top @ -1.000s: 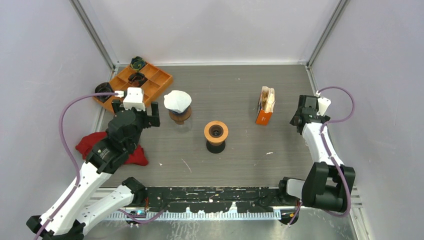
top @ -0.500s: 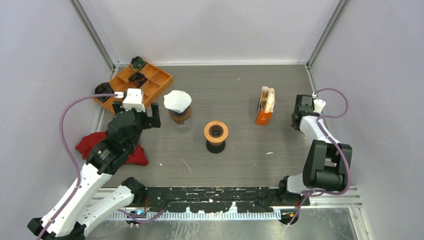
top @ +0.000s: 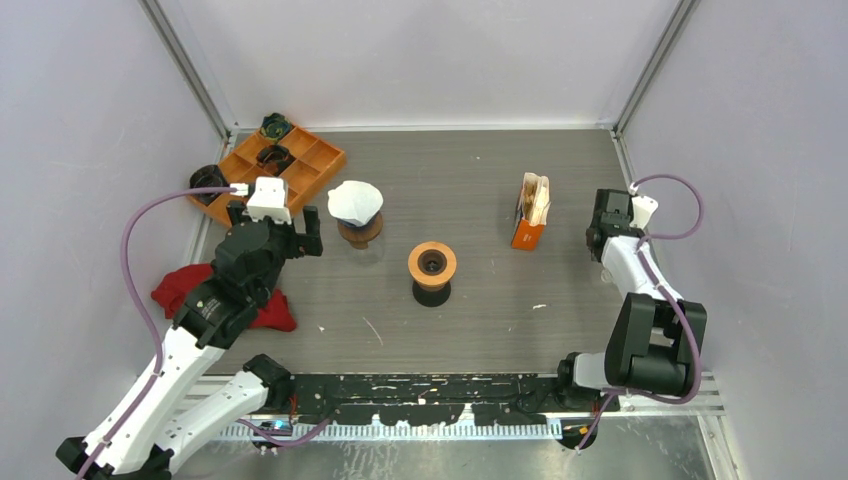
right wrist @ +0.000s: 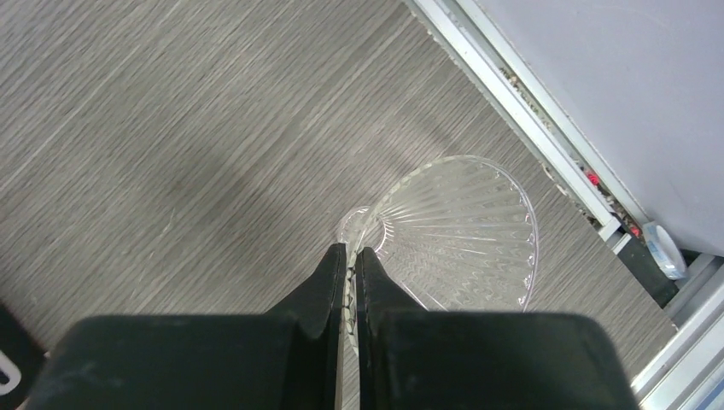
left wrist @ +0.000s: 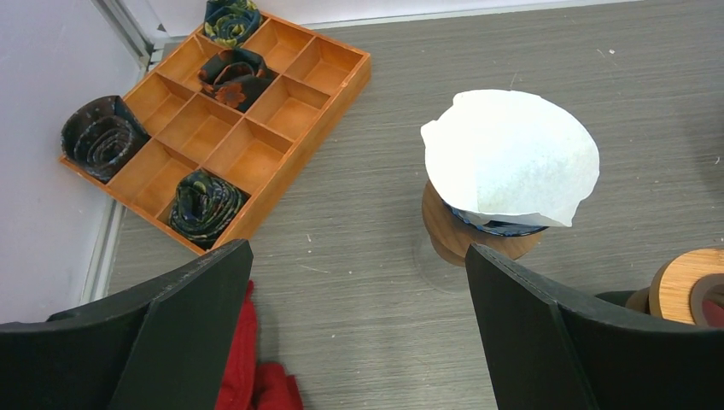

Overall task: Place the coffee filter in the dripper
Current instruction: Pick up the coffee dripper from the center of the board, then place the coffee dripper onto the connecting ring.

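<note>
We see a grey table (top: 480, 180) streaked with fine wood grain. In the upper left of the top view stands an orange wooden compartment tray (top: 318, 160), holding dark rolled fabric pieces (left wrist: 203, 205) printed in green, yellow and rust. A plain white paper coffee filter (left wrist: 510, 158) tops a brown wooden stand (left wrist: 444, 235). Mid-frame sits a tan wooden ring on a black base (top: 432, 265), and to its right an orange box (top: 526, 236). At the left lies a red cloth (top: 178, 290). In the right wrist view, the clear ribbed glass dripper (right wrist: 465, 235) shows radiating fluted lines.
</note>
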{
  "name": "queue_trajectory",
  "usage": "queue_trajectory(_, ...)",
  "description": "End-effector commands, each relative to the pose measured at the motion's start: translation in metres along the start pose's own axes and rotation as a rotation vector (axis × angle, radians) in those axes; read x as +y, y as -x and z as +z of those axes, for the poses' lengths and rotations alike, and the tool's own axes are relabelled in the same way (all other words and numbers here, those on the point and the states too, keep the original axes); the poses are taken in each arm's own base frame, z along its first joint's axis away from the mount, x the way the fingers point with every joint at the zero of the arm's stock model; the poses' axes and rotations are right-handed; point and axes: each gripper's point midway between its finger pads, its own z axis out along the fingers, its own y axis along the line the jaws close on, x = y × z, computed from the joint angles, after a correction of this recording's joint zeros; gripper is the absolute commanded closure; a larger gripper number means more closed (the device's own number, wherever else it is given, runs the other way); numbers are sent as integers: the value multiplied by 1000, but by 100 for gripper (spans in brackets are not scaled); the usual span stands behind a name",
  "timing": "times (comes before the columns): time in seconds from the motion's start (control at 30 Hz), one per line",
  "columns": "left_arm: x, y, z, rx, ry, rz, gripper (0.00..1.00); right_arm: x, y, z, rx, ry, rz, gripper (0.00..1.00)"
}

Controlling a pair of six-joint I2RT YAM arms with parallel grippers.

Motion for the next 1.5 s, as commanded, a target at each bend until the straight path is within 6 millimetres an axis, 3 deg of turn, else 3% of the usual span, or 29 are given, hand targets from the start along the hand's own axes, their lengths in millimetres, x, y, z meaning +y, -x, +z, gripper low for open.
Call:
queue_trajectory(0.0, -2, 22, -1, -86, -21, -52, 1, 10, -1, -16, 2, 76, 20, 99)
queue_trajectory(0.3, -1, 24, -1, -96, -31, -66, 1, 33, 0, -66, -74, 159, -82, 99)
queue_trajectory(0.7, 1, 21, 3, -92, -27, -75, 1, 61, 1, -147, -162, 320, -225, 99)
queue_trajectory(1.07, -12, 19, 6, -76, -99, -87, 1, 88, 23, -232, -285, 548, -347, 99)
queue_trajectory(1.47, -21, 22, 5, -55, -169, -93, 1, 130, 17, -307, -403, 725, -525, 99)
